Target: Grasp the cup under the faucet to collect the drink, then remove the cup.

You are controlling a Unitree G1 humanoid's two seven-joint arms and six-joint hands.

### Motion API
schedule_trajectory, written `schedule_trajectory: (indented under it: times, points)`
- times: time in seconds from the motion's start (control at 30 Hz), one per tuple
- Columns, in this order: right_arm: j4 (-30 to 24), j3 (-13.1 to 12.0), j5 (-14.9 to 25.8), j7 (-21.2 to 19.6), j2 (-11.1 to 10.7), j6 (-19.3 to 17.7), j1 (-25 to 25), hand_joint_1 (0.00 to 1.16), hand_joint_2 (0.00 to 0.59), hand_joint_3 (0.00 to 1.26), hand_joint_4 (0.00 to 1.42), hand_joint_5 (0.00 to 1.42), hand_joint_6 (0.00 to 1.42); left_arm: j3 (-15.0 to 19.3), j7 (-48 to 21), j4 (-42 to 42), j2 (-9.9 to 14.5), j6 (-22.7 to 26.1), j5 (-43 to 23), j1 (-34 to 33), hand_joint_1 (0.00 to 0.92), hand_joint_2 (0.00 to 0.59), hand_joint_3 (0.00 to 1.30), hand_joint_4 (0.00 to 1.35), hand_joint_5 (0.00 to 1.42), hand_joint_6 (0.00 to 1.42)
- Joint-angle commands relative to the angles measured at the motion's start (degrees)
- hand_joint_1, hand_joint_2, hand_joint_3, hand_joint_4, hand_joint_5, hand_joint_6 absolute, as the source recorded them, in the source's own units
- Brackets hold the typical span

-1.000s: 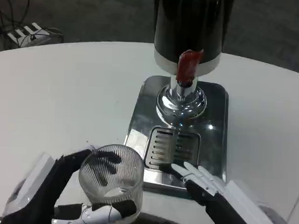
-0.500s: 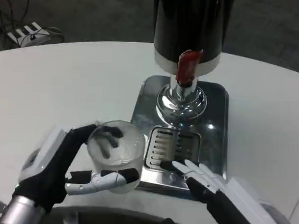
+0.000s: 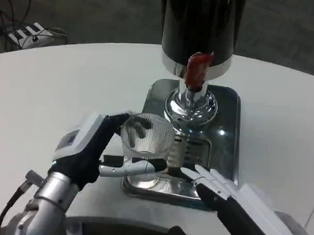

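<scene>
From the head view, the left robot hand (image 3: 89,146) grips the ribbed cup (image 3: 145,140), carried level over the tabletop (image 3: 60,88) since a second ago to above the drip tray (image 3: 218,130), left of the faucet (image 3: 197,72); filling looks close; the right robot hand (image 3: 216,189) waits, fingers loosely spread, grasping nothing.
</scene>
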Motion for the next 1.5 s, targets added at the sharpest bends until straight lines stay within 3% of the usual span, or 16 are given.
schedule_trajectory:
  times: [0.03,0.47,0.8,0.9,0.97,1.0,1.03,1.07,1.17,1.5]
  points:
    - [-0.57,0.90,-0.46,0.80,0.31,0.05,0.37,0.56,0.475,0.14,0.04,0.00,0.00,-2.27,4.72,5.43,-1.67,-0.28,1.51,-4.75,0.678,0.060,0.76,0.67,0.65,0.25]
    - [-1.09,0.46,-0.20,0.47,0.43,-0.23,1.38,0.56,0.475,0.14,0.05,0.00,0.00,-9.62,10.73,21.85,-4.44,1.08,5.07,-16.44,0.678,0.060,0.76,0.67,0.65,0.26]
    - [-1.14,0.45,-0.01,0.32,0.47,-0.65,2.01,0.56,0.475,0.14,0.05,0.00,0.00,-12.72,11.17,24.96,-5.49,0.81,4.12,-17.66,0.664,0.062,0.74,0.66,0.65,0.26]
    - [-1.12,0.51,-0.03,0.12,0.56,-0.73,2.01,0.56,0.475,0.14,0.05,0.00,0.00,-12.57,11.68,24.45,-4.95,0.88,3.72,-16.60,0.643,0.077,0.70,0.57,0.55,0.25]
    - [-1.11,0.57,-0.05,0.13,0.57,-0.72,2.03,0.56,0.475,0.14,0.05,0.00,0.00,-12.08,12.31,24.10,-4.63,0.89,3.28,-15.81,0.551,0.089,0.56,0.41,0.39,0.20]
    - [-1.11,0.63,-0.07,0.14,0.59,-0.73,2.02,0.56,0.475,0.14,0.05,0.00,0.00,-11.97,12.48,23.96,-4.53,0.87,3.12,-15.59,0.398,0.079,0.47,0.26,0.30,0.16]
    - [-1.09,0.67,-0.04,0.11,0.61,-0.75,1.97,0.56,0.475,0.14,0.05,0.00,0.00,-11.85,12.43,23.86,-4.43,0.75,2.84,-15.39,0.317,0.037,0.22,0.08,0.19,0.11]
    - [-1.09,0.67,-0.02,0.11,0.63,-0.75,1.90,0.56,0.475,0.14,0.05,0.00,0.00,-11.64,12.05,23.90,-4.27,0.43,2.34,-15.17,0.250,0.010,0.04,0.02,0.11,0.06]
    - [-1.13,0.61,0.04,-0.15,0.76,-0.82,2.10,0.56,0.475,0.14,0.05,0.00,0.00,-11.23,11.17,23.90,-3.79,-0.41,1.16,-14.61,0.116,0.000,0.00,0.00,0.00,0.00]
    - [-0.85,0.59,-0.14,-0.59,0.92,-0.82,2.35,0.57,0.473,0.14,0.06,0.00,0.00,-10.36,8.33,23.28,-2.55,-2.42,-1.14,-13.11,0.024,0.000,0.00,0.00,0.00,0.00]
